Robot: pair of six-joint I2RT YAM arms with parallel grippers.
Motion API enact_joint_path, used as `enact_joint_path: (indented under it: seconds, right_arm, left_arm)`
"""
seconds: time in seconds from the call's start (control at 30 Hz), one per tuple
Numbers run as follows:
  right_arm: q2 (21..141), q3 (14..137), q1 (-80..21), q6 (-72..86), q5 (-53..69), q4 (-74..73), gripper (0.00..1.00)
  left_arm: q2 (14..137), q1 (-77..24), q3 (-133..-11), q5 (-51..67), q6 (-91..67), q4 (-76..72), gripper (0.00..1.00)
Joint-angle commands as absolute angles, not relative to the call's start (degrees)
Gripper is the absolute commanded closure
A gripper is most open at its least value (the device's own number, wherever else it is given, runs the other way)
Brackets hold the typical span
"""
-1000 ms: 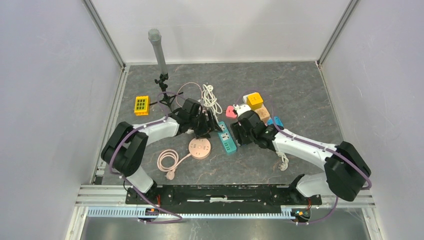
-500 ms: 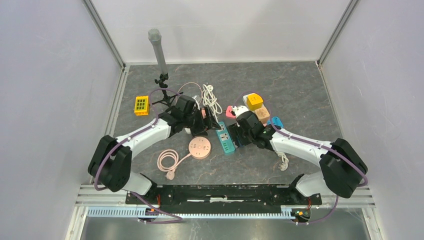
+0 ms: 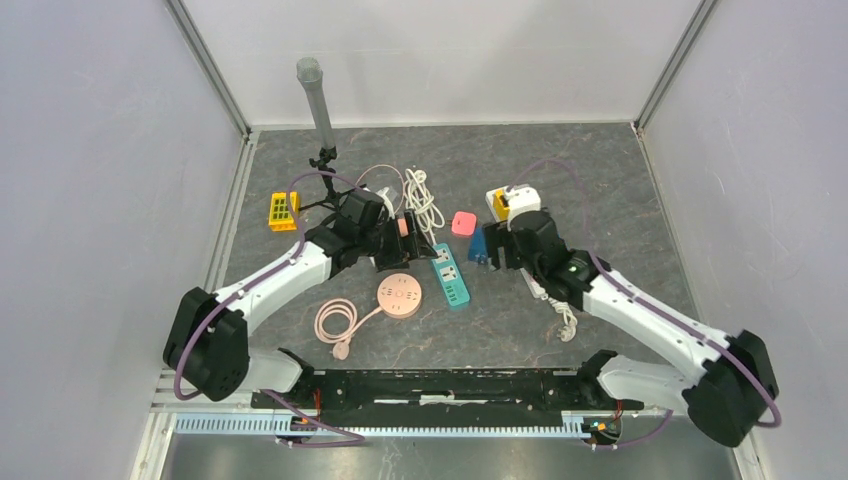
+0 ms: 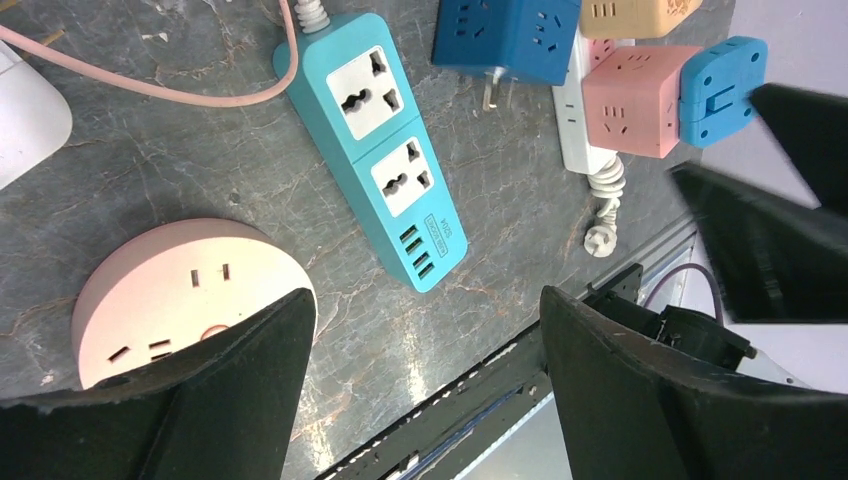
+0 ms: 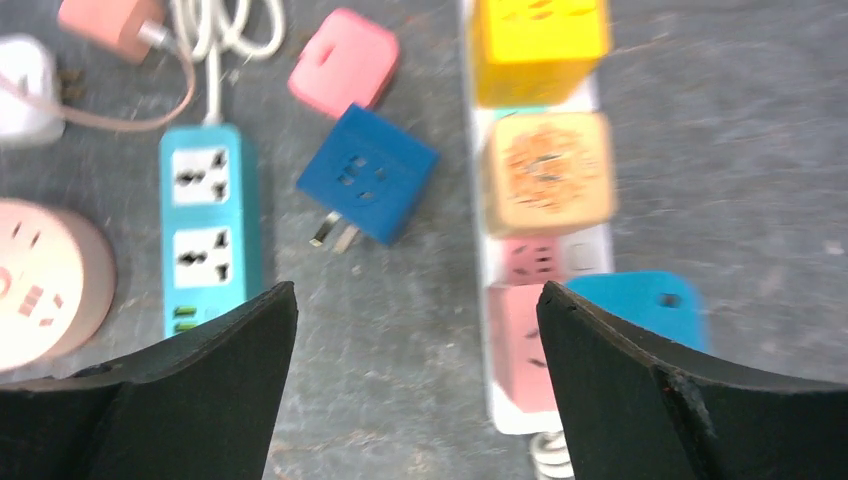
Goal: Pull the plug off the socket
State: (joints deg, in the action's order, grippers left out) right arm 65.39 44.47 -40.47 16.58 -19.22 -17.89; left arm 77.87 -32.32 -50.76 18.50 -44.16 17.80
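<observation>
Both of my grippers are spread wide and hold nothing. My left gripper [image 4: 422, 300] hangs just left of the teal power strip [image 4: 395, 150], which shows between its fingers. My right gripper [image 5: 415, 295] hovers just right of that strip, jaws equally far apart. The dark blue cube plug [image 5: 367, 187] lies loose on the table just right of the teal strip's far half, tilted, its two metal prongs bare and in no socket. Further right of the teal strip runs the white power strip [image 5: 585, 262], carrying a yellow cube [image 5: 540, 40], a tan cube [image 5: 550, 172] and a pink cube [image 5: 518, 335]. The round pink socket [image 4: 180, 290] sits left of the teal strip's near end.
</observation>
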Motion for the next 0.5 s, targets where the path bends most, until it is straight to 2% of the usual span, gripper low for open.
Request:
enact_joint_path:
  seconds: [0.0,0.2,0.47]
  right_arm:
    - [59.6,47.1,-37.0,13.7,-29.9,-18.8,0.05]
    - [60.0,46.3,-28.1,11.4,-28.7,-20.6,0.02]
    - [64.6,45.7,-18.4,10.0,-12.5,-18.8,0.02]
  left_arm:
    - [76.0,-31.9,-53.3,17.0,-40.8,19.0,0.11]
    - [76.2,-31.9,-53.4,17.3,-40.1,19.0,0.11]
    - [76.4,-31.8,-53.1,17.6,-39.4,19.1,0.11]
